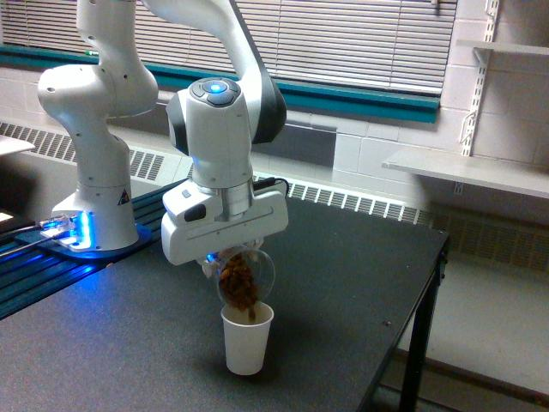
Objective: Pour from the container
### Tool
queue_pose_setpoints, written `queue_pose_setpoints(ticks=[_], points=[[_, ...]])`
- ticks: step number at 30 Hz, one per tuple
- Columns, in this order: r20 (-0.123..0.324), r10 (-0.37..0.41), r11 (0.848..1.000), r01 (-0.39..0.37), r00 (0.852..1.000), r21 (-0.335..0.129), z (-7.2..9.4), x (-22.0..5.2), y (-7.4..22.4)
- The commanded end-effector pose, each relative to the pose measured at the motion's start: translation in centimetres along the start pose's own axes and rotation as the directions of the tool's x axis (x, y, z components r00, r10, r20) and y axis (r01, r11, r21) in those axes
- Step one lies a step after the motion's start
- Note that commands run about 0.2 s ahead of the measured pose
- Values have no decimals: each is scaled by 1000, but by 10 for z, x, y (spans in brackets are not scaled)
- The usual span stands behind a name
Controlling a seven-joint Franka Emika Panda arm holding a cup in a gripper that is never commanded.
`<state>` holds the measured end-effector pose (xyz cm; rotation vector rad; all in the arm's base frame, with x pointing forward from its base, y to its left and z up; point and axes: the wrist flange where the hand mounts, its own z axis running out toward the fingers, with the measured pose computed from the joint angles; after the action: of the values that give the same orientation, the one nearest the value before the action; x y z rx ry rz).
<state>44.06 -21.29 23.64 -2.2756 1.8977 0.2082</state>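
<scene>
Gripper (233,257) clamped on container (244,276), frame centre, tilted mouth-down. Brown bits dropping into white paper cup (247,338) directly below, on dark table (343,283)

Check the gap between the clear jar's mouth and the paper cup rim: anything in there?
Exterior view: only brown bits falling from the tilted container into the paper cup. Nothing else sits between them.

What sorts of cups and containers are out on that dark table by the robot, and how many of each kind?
Clear ribbed plastic container with brown bits, tipped mouth-down in the white robot gripper: 1
Opaque white paper cup standing upright on the black table, right under the container: 1
Total: 2
</scene>
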Motion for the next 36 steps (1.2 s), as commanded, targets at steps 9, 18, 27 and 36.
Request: queue_pose_setpoints(ticks=[9, 18, 27, 36], points=[[12, -7, 1000, 7, 1000, -5, 2, -5, -5], [14, -6, 1000, 6, 1000, -4, 2, -5, -5], [20, 2, 1000, -2, 1000, 0, 3, -3, -3], [18, 9, 1000, -9, 1000, 9, 0, 0, -3]])
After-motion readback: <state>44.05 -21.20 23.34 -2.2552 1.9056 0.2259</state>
